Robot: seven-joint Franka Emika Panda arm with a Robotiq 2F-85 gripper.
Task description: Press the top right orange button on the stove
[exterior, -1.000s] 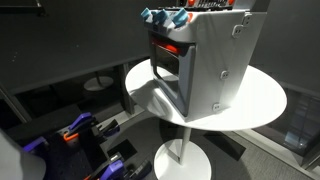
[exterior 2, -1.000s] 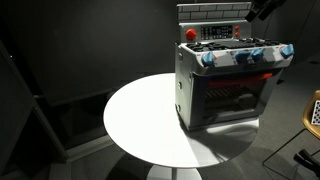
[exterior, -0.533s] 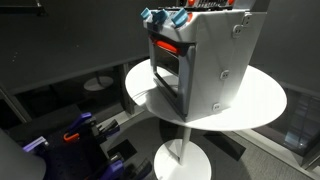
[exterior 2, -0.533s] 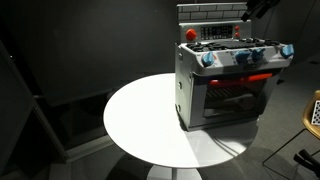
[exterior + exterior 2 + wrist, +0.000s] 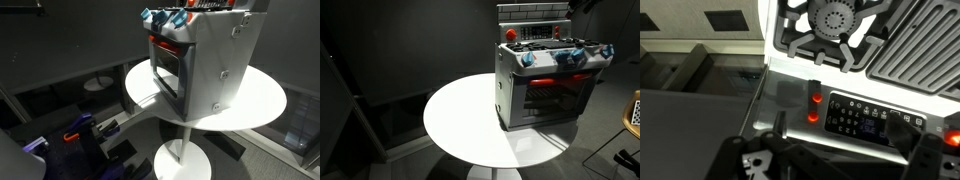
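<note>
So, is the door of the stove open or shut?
Shut. In both exterior views the dark glass door lies flush with the front of the stove, no gap showing.

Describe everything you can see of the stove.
The stove is a small, boxy grey metal toy, upright near the edge of the round white table. Its dark glass door has a red-orange handle across the top. Blue knobs line the front; on top are black burner grates and, in the wrist view, two orange buttons beside a dark panel.

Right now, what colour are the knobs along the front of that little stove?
Blue. The knobs on the stove show best in an exterior view.
</note>
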